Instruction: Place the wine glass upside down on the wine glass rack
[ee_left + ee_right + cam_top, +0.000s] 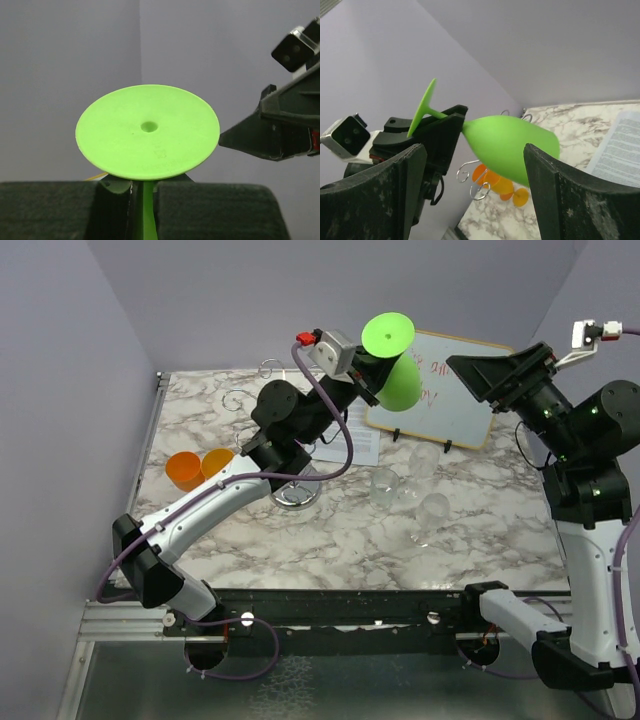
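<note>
Overhead, a white counter (330,540) veined in grey sits between plain lavender walls (60,390). The left claw (378,365) is clamped on the stem of the green wine glass (400,380), held aloft with its foot uppermost. The chrome wine glass rack (296,496) stands on the counter below and left of this claw. The right claw (467,380) gapes wide just beside the bowl. Beneath both claws, the whiteboard (455,400)'s red scrawl and the printed sheet (360,445) are illegible.
</note>
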Available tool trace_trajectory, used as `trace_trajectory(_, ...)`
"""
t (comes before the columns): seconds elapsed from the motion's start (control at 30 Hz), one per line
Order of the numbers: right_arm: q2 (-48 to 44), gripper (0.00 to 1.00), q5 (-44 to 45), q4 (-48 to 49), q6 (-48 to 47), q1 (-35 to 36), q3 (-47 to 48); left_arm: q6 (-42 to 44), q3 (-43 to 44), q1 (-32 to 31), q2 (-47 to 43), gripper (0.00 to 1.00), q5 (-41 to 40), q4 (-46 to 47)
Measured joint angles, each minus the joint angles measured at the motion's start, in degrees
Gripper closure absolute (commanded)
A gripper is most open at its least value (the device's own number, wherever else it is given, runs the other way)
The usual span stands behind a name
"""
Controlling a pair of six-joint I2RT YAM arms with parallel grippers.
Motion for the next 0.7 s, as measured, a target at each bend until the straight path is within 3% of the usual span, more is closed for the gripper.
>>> trace_trajectory(0.23,5.88,0.2,-12.68,2.01,2.45,0.04,2.6,7.85,-0.28,0.0,0.76,1.0,7.04,-1.25)
trace_trajectory(0.37,7.43,0.31,-17.44,6.14,5.22,0.04,1.27,10.56,-0.42,0.0,1.66,1.0,9.73,-1.16)
trace_trajectory(0.5,7.41,0.43,-19.76,10.05,6.67,0.04,0.04,12.39,-0.42,0.07,3.21,1.0,10.38,-1.31)
trace_trajectory(0.63,6.67,0.42,-19.65,12.17,6.36,0.11,-1.4,13.57,-0.42,-0.02,4.94,1.0,10.58,-2.01)
trace_trajectory(0.7,6.38,0.47,-19.04,12.37,6.01,0.11,-2.01,14.01,-0.42,-0.02,5.55,1.0,10.6,-2.14)
